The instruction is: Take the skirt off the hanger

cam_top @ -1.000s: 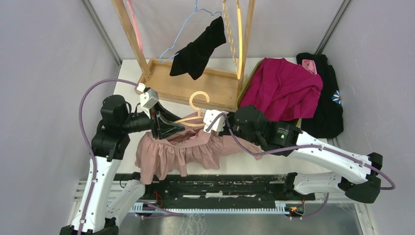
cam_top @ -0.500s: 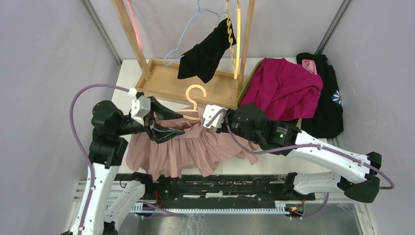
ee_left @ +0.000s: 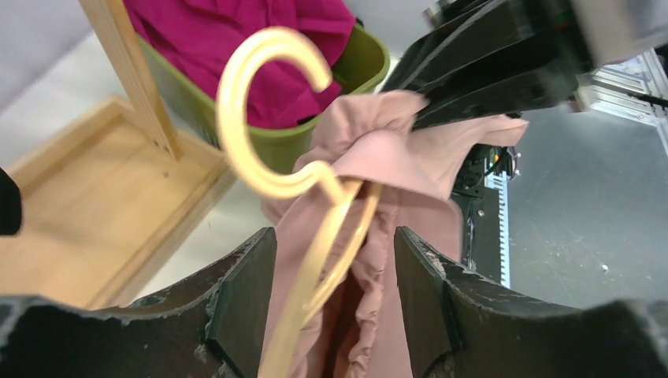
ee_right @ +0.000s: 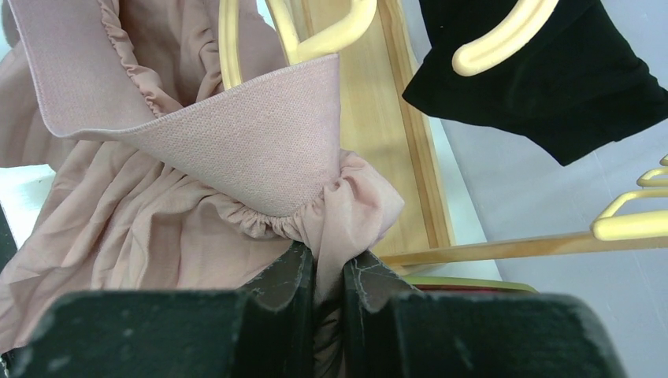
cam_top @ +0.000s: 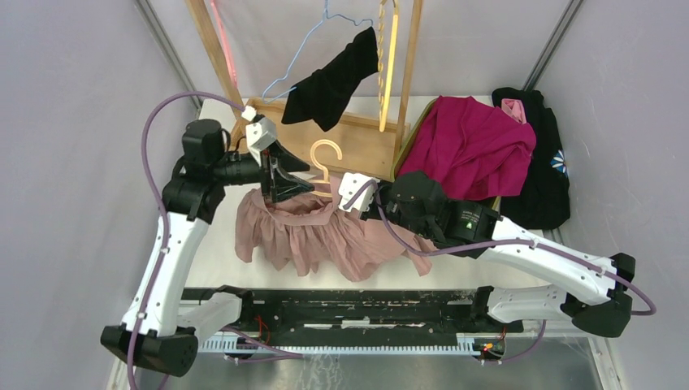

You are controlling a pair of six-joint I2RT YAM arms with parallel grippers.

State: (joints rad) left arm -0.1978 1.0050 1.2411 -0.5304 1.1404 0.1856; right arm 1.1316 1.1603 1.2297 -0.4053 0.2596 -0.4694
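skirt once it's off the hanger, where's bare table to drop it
Bare table between the left arm and the skirt; also the wooden tray. Crowded right: magenta garment, black garment.

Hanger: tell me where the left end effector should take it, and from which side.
Probably best to take the hanger at the thin neck under its hook, coming from the left. That part is bare and stands just beyond the fingertips of the open left end effector; the skirt bunches rightward, pinched by the right end effector.
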